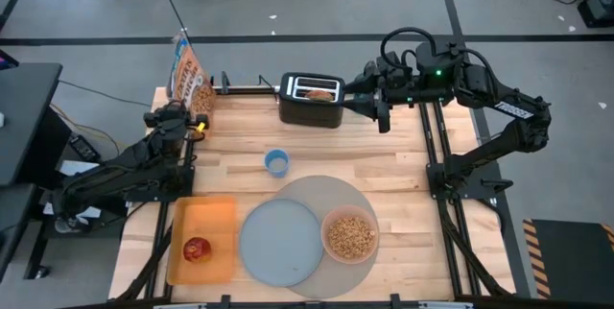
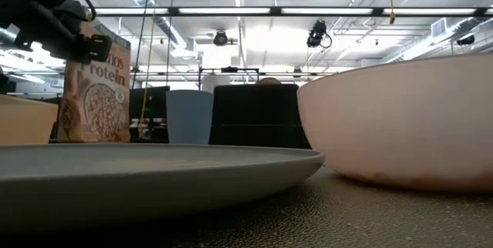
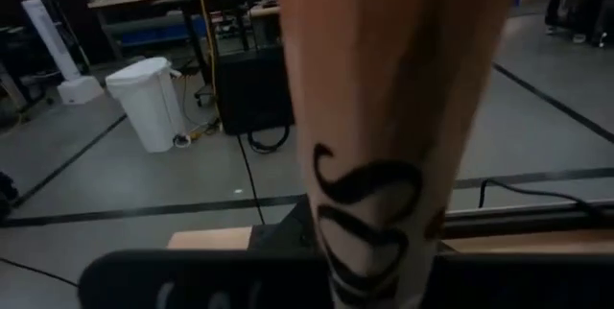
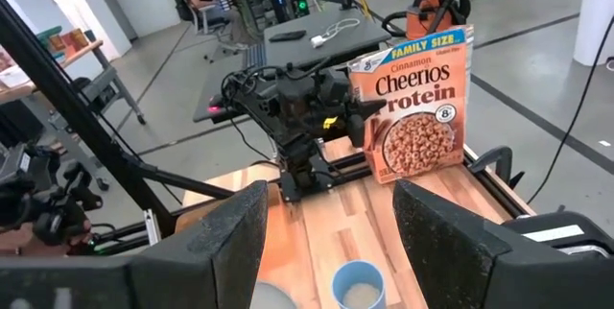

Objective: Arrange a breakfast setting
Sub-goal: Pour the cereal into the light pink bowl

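Looking down from the high view, the right claw (image 1: 384,117) is seen just beside the black toaster (image 1: 312,100), w/ the round toasted bread (image 1: 316,94) sitting in its slot, so the bread lies twd the left arm's side of that claw. The plate (image 1: 279,240) and bowl (image 1: 350,235) rest on the grey mat (image 1: 321,194); the apple (image 1: 197,249) is in the orange tray (image 1: 203,215).

Low view: the left claw (image 2: 92,46) is at the cereal box (image 2: 96,86).

Left wrist view: box filling the middle of the pic (grip not determinable).

Right wrist view: fingers (image 4: 235,227) spread apart, nothing held. The right arm is judged nearer the bread.

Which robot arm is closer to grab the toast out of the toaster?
Probably the right. Its right gripper hangs open just beside the black toaster, where the round toasted bread sticks up. The left gripper is busy at the cereal box, farther away.
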Motion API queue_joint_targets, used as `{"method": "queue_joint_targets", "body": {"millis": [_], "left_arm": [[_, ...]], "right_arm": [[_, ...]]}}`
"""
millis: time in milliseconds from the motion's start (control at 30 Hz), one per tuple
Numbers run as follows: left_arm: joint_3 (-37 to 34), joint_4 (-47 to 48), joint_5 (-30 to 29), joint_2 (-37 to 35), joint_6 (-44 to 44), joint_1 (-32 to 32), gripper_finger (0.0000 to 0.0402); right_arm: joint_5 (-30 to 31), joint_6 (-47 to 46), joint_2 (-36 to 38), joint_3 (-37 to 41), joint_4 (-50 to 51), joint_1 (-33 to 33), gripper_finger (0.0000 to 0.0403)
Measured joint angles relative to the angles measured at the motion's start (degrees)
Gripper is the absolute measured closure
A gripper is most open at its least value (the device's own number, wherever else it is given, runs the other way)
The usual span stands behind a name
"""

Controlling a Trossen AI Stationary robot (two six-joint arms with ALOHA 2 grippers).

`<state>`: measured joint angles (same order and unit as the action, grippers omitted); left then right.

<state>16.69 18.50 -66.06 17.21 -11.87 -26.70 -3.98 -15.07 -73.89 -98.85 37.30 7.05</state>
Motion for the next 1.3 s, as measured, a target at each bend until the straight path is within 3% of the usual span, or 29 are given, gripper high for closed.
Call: {"method": "queue_joint_targets", "body": {"millis": [200, 400, 800, 1033, 1300], "left_arm": [[0.00, 3.33, -0.02, 0.02, -5.16, 0.02, 0.0371], [0.00, 4.46, 7.63, 0.02, -6.97, 0.04, 0.0353], [2.70, 4.59, 6.84, 0.02, -9.50, 0.02, 0.0210], [8.40, 4.46, 6.93, 0.02, -3.78, 0.03, 0.0145], [16.39, 3.47, 6.14, 0.00, 5.22, 0.02, 0.0118]], "right_arm": [[0.06, 0.08, 0.02, 0.00, -0.44, 0.02, 0.0169], [0.06, 1.24, 0.02, 0.00, -0.42, 0.02, 0.0170], [0.03, 1.70, 0.02, 0.00, -0.42, 0.02, 0.0170], [0.05, 1.73, 0.02, 0.00, -0.42, 0.04, 0.0170], [1.04, 2.11, -0.04, 0.00, -0.42, 0.09, 0.0170]]}}
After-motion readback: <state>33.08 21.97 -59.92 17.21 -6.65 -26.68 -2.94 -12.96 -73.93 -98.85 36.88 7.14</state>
